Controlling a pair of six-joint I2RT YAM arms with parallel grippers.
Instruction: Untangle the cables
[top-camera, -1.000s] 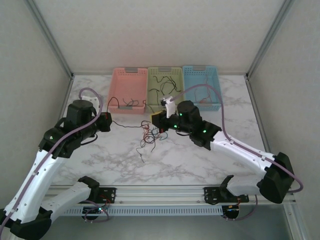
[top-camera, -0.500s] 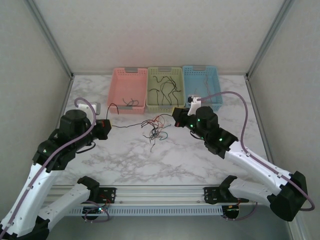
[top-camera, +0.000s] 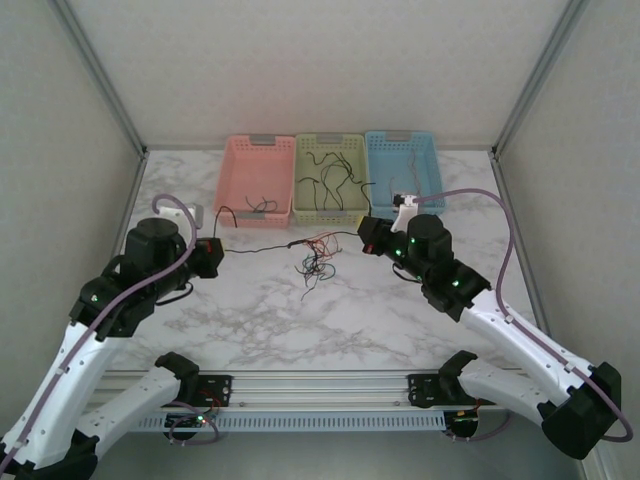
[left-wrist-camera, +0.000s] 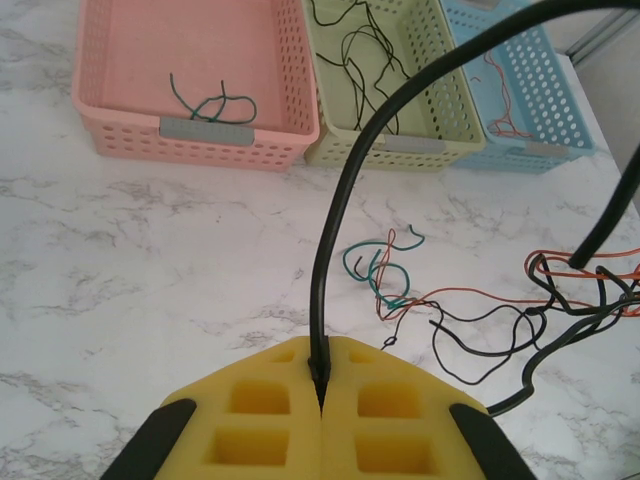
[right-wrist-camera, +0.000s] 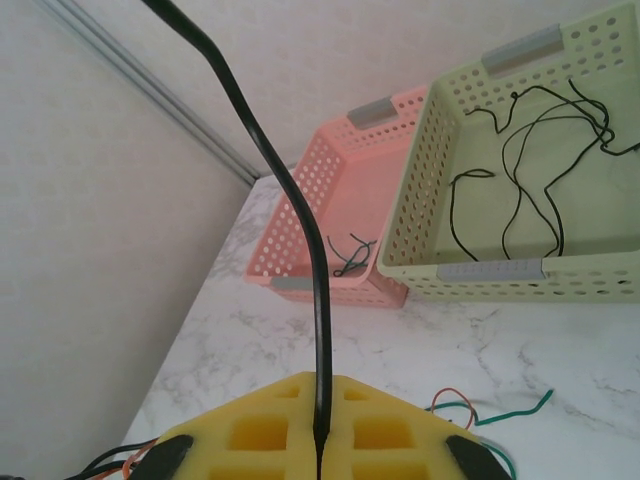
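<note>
A black cable runs taut between my two grippers above the marble table. My left gripper is shut on its left end; in the left wrist view the yellow pads pinch the black cable. My right gripper is shut on the other end, and its pads clamp the black cable too. A clump of red, black and green cables hangs from the taut strand down to the table. Loose green and red strands lie on the marble.
Three baskets stand along the back: pink holding a dark green wire, green holding black wires, blue holding a red wire. A small white block sits on the left arm.
My right gripper has moved right and back, away from the left one. The black cable has been drawn straight and the clump has tightened and shifted right. The left gripper has barely moved.
</note>
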